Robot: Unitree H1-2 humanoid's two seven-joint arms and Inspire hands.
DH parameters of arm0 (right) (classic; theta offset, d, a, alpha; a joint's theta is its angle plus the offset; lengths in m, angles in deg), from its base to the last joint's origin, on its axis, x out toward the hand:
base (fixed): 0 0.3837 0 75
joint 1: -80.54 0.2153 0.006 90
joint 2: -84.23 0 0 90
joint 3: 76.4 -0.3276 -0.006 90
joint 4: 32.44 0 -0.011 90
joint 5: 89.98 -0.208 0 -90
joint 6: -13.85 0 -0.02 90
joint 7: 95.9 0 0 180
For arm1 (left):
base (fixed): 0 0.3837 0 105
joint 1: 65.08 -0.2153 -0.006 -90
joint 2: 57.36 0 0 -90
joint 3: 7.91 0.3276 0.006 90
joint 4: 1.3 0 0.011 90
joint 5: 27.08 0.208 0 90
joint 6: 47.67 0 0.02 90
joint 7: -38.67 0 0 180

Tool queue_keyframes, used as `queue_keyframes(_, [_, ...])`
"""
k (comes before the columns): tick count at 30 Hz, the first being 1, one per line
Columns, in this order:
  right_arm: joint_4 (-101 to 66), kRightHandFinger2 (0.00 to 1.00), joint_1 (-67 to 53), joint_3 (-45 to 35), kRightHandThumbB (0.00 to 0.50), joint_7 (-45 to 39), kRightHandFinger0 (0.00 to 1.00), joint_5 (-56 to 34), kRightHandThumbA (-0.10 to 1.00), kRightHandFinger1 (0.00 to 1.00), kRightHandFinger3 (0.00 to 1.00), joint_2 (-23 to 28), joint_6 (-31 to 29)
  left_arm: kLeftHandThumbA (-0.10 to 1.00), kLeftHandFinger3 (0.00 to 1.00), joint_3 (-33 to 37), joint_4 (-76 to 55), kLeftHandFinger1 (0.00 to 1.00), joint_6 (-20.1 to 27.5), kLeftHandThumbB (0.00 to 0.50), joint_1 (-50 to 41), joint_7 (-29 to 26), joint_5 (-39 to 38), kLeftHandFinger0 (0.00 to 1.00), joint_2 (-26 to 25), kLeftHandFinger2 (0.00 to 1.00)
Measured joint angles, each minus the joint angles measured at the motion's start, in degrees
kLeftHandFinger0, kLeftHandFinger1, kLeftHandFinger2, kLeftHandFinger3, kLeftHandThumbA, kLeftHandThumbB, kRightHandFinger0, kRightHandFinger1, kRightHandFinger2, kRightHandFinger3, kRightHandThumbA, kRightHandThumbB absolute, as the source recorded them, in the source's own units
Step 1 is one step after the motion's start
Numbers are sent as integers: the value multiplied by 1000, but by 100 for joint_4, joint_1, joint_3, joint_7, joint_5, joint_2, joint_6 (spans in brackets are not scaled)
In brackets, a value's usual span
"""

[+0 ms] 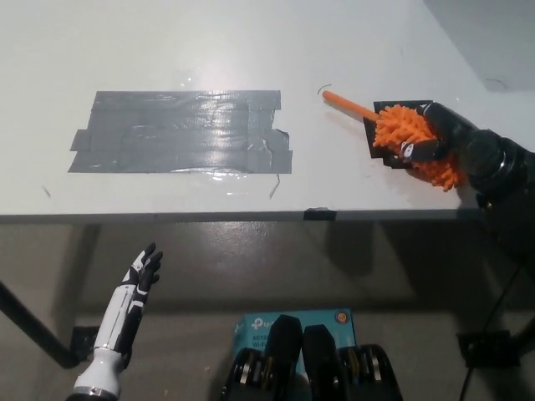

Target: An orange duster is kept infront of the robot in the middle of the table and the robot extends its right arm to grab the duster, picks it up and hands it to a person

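On the right side of the white table (251,50), close to its front edge, my black right hand (436,138) is wrapped around the fluffy head of the orange duster (401,134), fingers closed over the top and near side of the bristles so the head bulges out past my palm toward the table's right end. The duster's thin orange handle sticks out up and to the left from under my hand, pointing toward the middle of the table. A patch of black tape (380,125) on the table shows just beneath the head; whether the head touches the surface I cannot tell. Well to the left lies a broad rectangle of grey tape (180,131). My white left hand (142,271) hangs below the table's edge at the lower left, fingers apart, holding nothing.
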Motion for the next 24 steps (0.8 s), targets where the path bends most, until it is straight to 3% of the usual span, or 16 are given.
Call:
queue_keyframes(1, [-34, 961, -40, -56, 176, 11, 335, -25, -100, 871, 943, 4, -29, 1000, 1000, 0, -2, 1000, 0, 115, 1, 0, 0, 1000, 0, 1000])
queue_keyframes(5, [-47, 1000, -125, -308, 199, 26, 319, -175, -100, 897, 1000, 31, -198, 998, 1000, 0, 8, 1000, 0, 111, 19, 1, -3, 1000, -1, 1000])
queue_keyframes(8, [-5, 1000, -167, -511, 177, 36, 199, -313, -100, 795, 1000, 30, -299, 1000, 1000, -1, 15, 1000, 1, 114, 48, 1, -4, 1000, -1, 1000])
queue_keyframes(10, [12, 1000, -218, -819, 170, 60, 182, -493, -100, 765, 1000, 11, -387, 1000, 1000, -2, 17, 1000, 2, 111, 65, 1, -4, 1000, -2, 1000])
queue_keyframes(13, [-22, 1000, -319, -1293, 170, 68, 109, -754, -100, 625, 1000, -62, -413, 1000, 1000, -3, 17, 1000, 2, 109, 72, 2, -7, 1000, -5, 1000])
queue_keyframes(18, [-319, 1000, -538, -2183, 162, 43, 2, -1327, -100, 556, 1000, -330, -260, 1000, 1000, -7, 35, 1000, 2, 112, 87, 1, -6, 1000, -7, 1000])
queue_keyframes(19, [-340, 868, -546, -2260, 159, 34, 0, -1384, -100, 504, 1000, -354, -240, 1000, 1000, -7, 40, 1000, 1, 112, 89, 1, -6, 1000, -7, 1000])
queue_keyframes(21, [-392, 906, -578, -2585, 145, -17, 0, -1648, -100, 464, 1000, -496, -143, 1000, 1000, -7, 69, 1000, 1, 105, 93, 1, -5, 1000, -6, 1000])
queue_keyframes(24, [-392, 831, -601, -2904, 150, -120, 0, -1935, -100, 468, 1000, -644, -18, 1000, 1000, -6, 101, 1000, 1, 116, 92, 1, -5, 1000, -5, 1000])
